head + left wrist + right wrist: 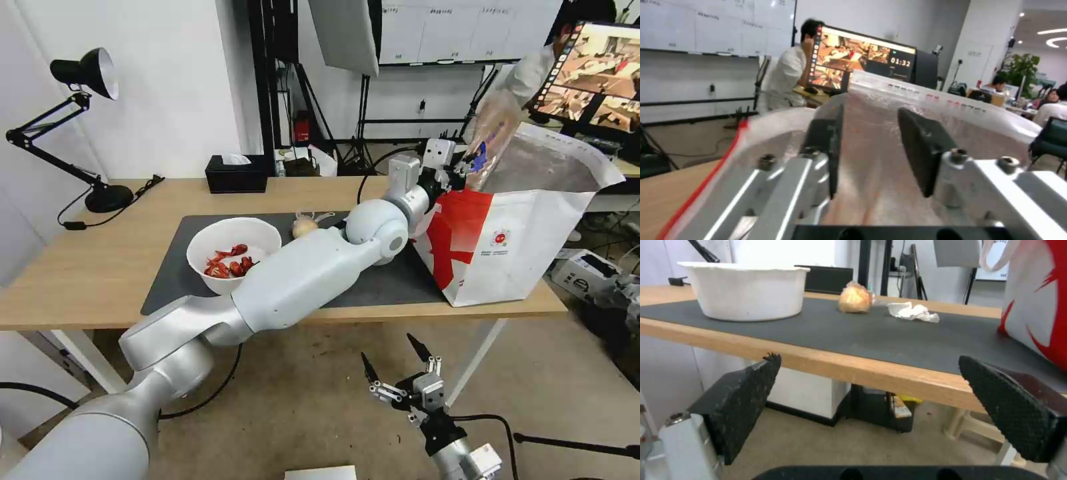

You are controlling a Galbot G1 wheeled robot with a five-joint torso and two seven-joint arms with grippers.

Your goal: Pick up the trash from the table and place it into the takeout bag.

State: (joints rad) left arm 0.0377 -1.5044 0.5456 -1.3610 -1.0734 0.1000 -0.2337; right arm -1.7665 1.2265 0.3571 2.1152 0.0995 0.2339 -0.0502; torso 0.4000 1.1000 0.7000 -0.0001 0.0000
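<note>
Bare floor lies before the light-wood table (100, 267), and low over it, short of the table's front edge, the right gripper (397, 365) waits with its fingers spread wide and empty. On the dark mat (387, 280) stand the white bowl (230, 248) of red shells, then the wrapped beige ball (304, 227) and the crumpled tissue (912, 311) farther back. At the far right, the left gripper (467, 167) is opening, letting go of the clear plastic tray (492, 130) at the open mouth of the takeout bag (527, 247).
</note>
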